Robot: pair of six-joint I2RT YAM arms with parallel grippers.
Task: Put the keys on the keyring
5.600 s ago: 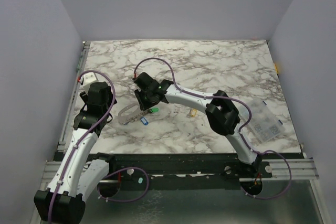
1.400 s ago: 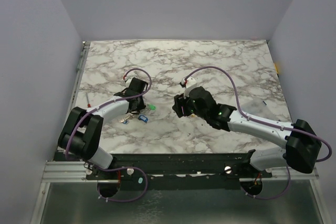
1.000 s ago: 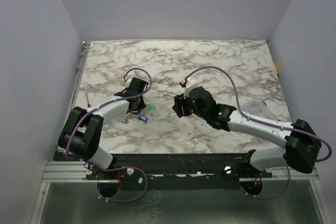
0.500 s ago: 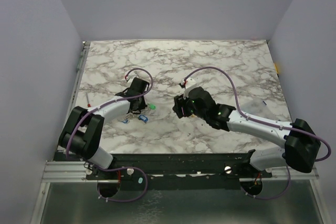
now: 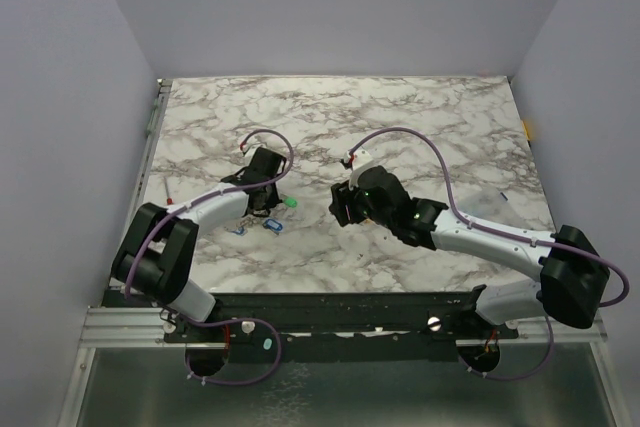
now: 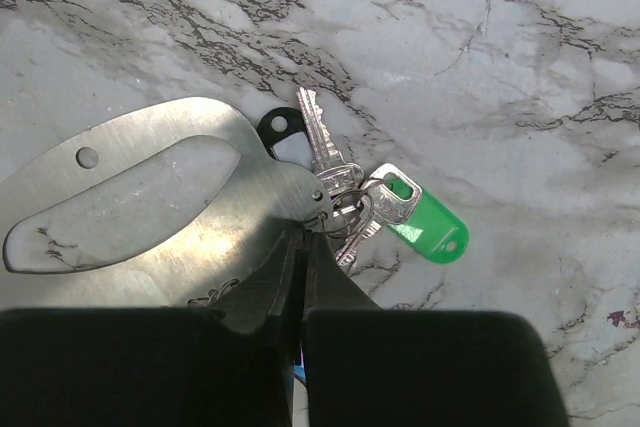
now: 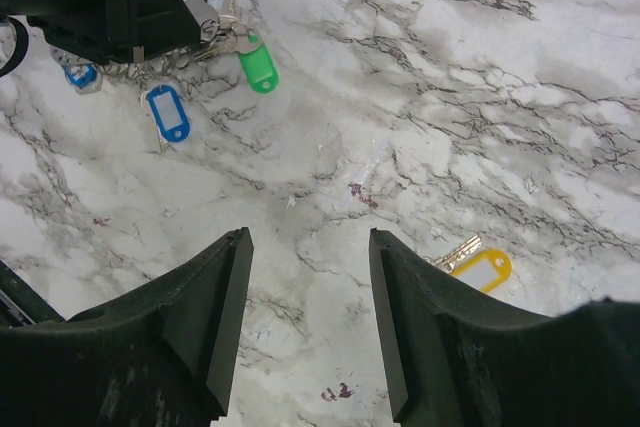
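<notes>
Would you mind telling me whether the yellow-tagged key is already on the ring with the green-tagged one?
No, the yellow-tagged key lies alone on the marble table, well apart from the green-tagged key.

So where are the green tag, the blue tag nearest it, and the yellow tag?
green tag (image 6: 428, 230), left wrist view, middle of plastic
blue tag (image 7: 168, 113), right wrist view, label window
yellow tag (image 7: 482, 270), right wrist view, label window

Left arm stretched forward; left gripper pointing down, jaws pressed together. Right arm reaching leftward; right gripper jaws parted.
</notes>
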